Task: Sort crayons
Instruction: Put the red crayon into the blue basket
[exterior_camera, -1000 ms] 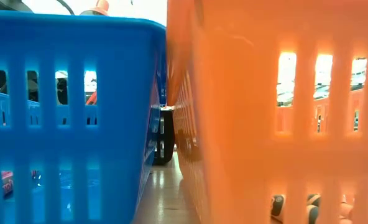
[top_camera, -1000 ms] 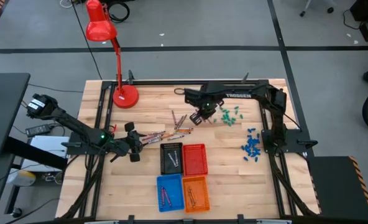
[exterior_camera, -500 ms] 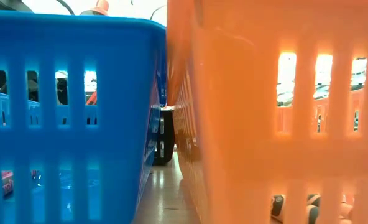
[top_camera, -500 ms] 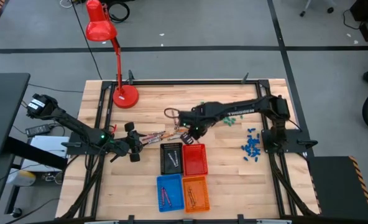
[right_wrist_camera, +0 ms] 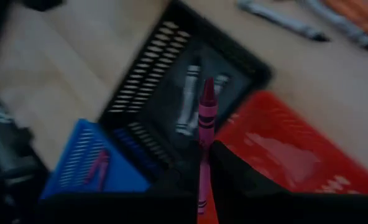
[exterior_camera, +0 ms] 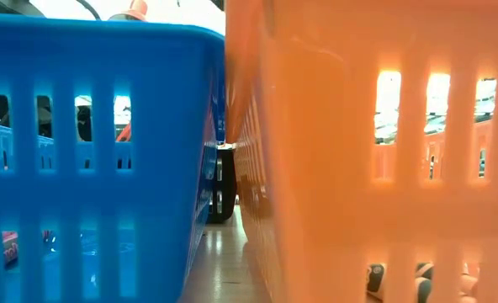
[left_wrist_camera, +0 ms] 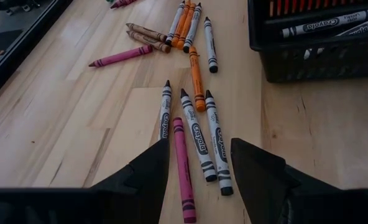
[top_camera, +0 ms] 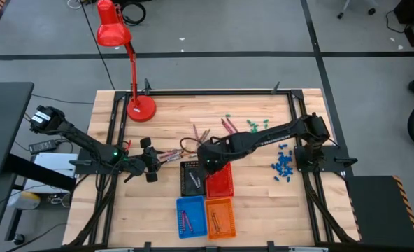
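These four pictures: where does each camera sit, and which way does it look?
High view: overhead, straight down; both arms show.
Low view: tabletop height, behind blue basket and orange basket; left arm partly visible.
Left wrist: above loose crayons; left end effector open.
Right wrist: right end effector holding magenta crayon.
Wrist views share black basket.

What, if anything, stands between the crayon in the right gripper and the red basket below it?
Nothing visible does. The right gripper is shut on a magenta crayon and hangs over the seam between the black basket and the red basket, whose top is open.
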Robot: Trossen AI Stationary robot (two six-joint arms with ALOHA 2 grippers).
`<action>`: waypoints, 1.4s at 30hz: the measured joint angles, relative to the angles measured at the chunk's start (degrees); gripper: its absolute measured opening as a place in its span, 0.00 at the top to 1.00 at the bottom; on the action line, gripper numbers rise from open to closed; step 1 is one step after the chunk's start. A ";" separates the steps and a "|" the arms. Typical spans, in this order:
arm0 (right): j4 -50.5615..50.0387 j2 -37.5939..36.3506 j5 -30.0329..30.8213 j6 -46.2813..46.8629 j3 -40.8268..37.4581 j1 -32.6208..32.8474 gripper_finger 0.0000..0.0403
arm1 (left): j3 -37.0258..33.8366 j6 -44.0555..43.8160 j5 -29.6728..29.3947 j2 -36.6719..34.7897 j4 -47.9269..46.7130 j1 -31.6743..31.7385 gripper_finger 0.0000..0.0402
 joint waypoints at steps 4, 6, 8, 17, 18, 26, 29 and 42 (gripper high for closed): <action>3.56 0.00 2.18 1.75 0.02 2.25 0.93 | 0.00 -0.46 0.00 0.01 0.01 0.00 0.54; 4.50 0.00 3.95 2.74 0.02 3.43 0.93 | 0.00 -0.49 0.00 0.00 0.01 0.00 0.54; 5.47 0.00 5.56 3.69 0.02 4.63 0.93 | 0.00 -0.49 0.00 0.00 0.01 0.00 0.54; 9.17 0.00 11.12 7.42 0.02 9.13 0.93 | 0.00 -0.97 0.00 0.00 0.01 0.00 0.54; 9.53 0.00 11.56 7.60 0.02 9.61 0.93 | 0.00 -0.97 0.00 0.00 0.01 -0.02 0.54; 13.31 0.00 17.72 9.54 0.02 14.03 0.93 | 0.02 -1.36 0.00 -0.02 0.06 -0.02 0.54; 15.33 0.00 19.37 9.57 0.02 15.39 0.93 | 0.01 -1.45 0.00 -0.02 0.06 -0.01 0.54; 20.25 0.00 23.96 4.04 0.02 19.97 0.93 | 0.02 -1.41 0.00 -0.02 0.06 -0.02 0.54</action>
